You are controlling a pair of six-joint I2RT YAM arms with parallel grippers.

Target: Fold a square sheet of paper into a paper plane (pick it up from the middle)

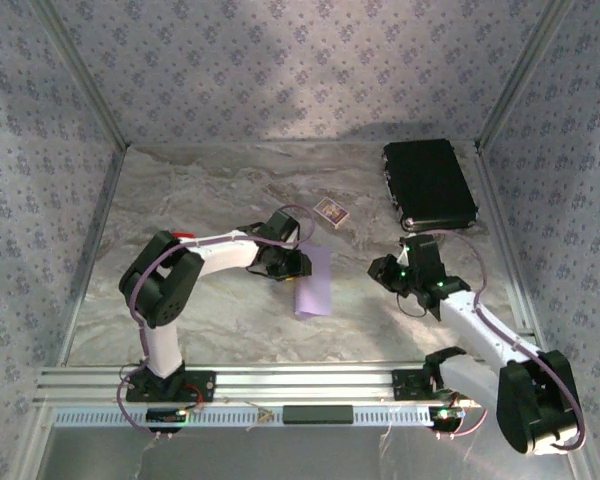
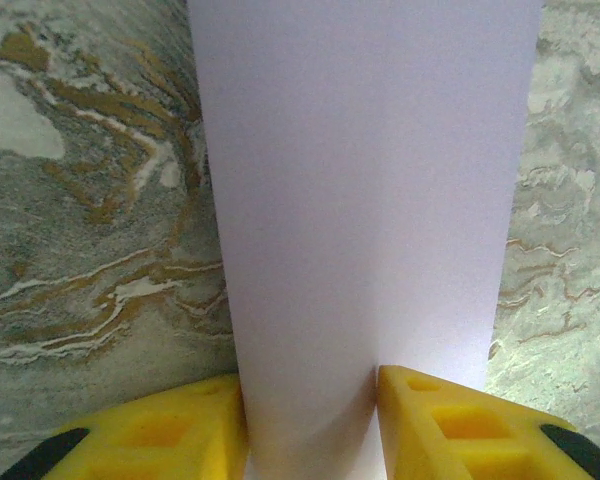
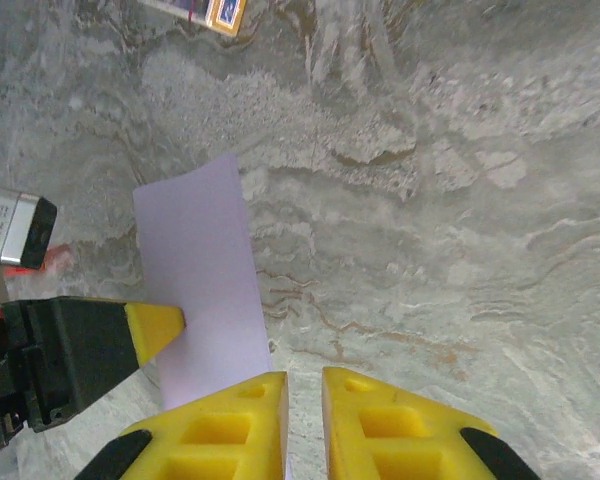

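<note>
At the near edge of the tabletop point(image 1: 230, 330) both arms are bolted to a metal rail point(image 1: 300, 385), the left arm on the left. The left arm bends out toward the middle, and the left hand point(image 1: 283, 262) is at the left part of the sheet of paper point(image 1: 314, 283), its fingers part open. In the left wrist view its two yellow fingers point(image 2: 180, 430) stand apart, the left one at the left edge of the pale lilac strip and the right one over the paper, well inside its right edge. The paper lies between them and continues past the right finger, over the marbled surface

The sheet is folded into a long narrow strip and sits near the middle of the tabletop, between the two hands, its length running roughly near to far with a slight tilt

The right hand point(image 1: 385, 272) is off to the right of the sheet and apart from it. In the right wrist view its fingers point(image 3: 220, 430) are released, with only a narrow gap between them and nothing in it. Ahead of them the strip lies with one finger of the left hand touching its edge

Farther back, a small patterned card point(image 1: 331, 211) lies just beyond the far end of the sheet, not touching it. A closed black case point(image 1: 429, 183) lies flat near the far right corner
</note>
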